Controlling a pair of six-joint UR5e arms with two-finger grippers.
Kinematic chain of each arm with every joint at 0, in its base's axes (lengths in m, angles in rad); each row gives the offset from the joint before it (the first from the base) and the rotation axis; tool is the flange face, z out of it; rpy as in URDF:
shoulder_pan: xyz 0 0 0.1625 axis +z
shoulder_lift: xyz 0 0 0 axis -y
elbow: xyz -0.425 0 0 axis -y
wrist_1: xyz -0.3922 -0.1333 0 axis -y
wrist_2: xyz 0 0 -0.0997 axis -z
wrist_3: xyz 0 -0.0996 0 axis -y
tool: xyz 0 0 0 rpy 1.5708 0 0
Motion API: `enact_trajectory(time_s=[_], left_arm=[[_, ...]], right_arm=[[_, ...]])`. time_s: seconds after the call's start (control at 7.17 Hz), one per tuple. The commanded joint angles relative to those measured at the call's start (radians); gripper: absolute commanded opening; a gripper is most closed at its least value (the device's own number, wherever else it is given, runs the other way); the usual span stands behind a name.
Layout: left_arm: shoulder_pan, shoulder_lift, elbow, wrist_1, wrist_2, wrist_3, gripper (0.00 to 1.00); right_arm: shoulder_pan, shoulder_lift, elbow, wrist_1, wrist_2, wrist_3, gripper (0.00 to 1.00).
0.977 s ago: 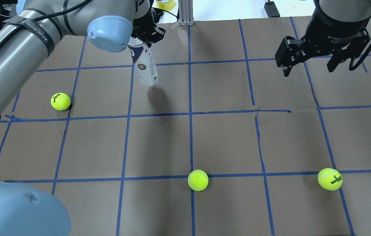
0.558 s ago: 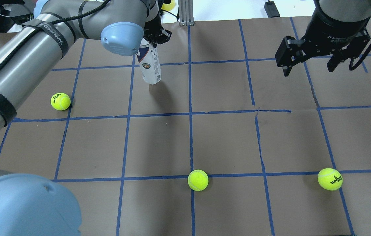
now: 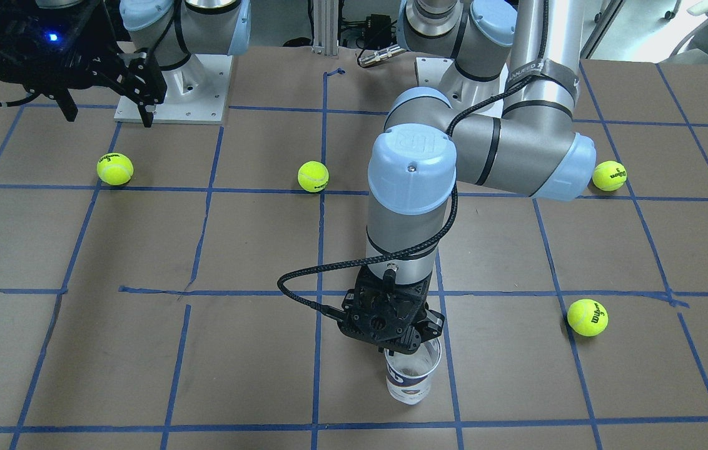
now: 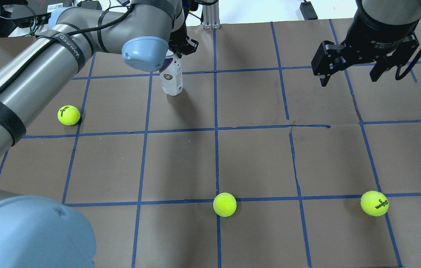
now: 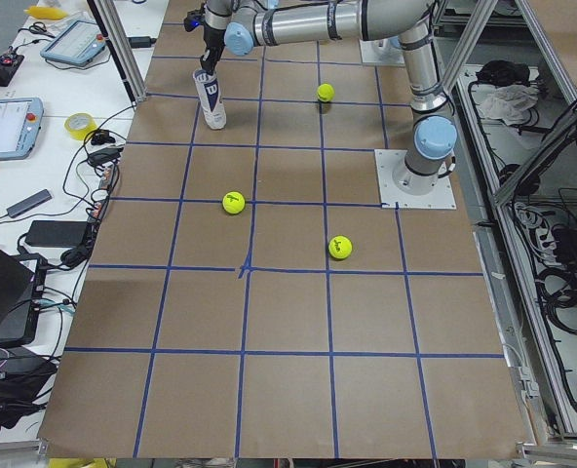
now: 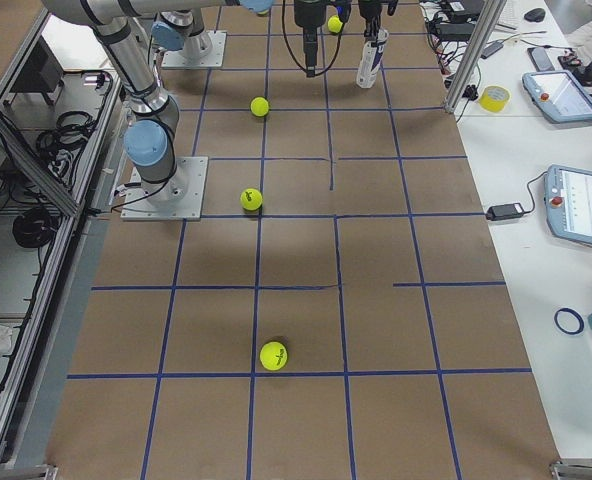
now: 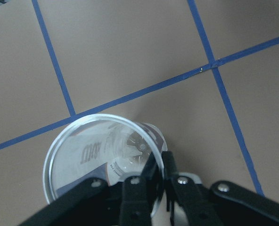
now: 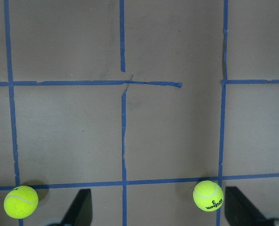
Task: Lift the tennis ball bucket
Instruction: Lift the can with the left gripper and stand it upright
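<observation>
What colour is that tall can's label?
White and navy; the can itself is clear plastic. The overhead view shows it best.

bucket [image 4: 172, 80]: showing clear plastic, white label, navy band
balls [image 4: 224, 204]: showing yellow-green
table [image 4: 255, 160]: showing brown, blue tape grid

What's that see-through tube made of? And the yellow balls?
The tennis ball bucket looks like thin, clear, glossy plastic: its label's print shows through the wall from inside. The tennis balls look like fuzzy matte felt, probably over rubber; their inside is hidden.
</observation>
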Motion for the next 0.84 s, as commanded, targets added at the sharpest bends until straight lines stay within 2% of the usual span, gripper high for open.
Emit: enact_trajectory(time_s=[0.0,0.28,0.7], left_arm=[[-0.006,0.02,0.0,0.003,-0.001,-0.007,1.0],[-0.029,0.076,0.009,-0.06,0.003,-0.036,1.0],[-0.032,0.215,0.004,-0.169,-0.007,-0.08,1.0]], right_arm=[[0.0,0.002,0.0,0.0,0.002,0.0,1.0],[0.0,0.012,0.0,0.0,0.003,0.001,1.0],[-0.002,0.012,0.0,0.0,0.002,0.001,1.0]])
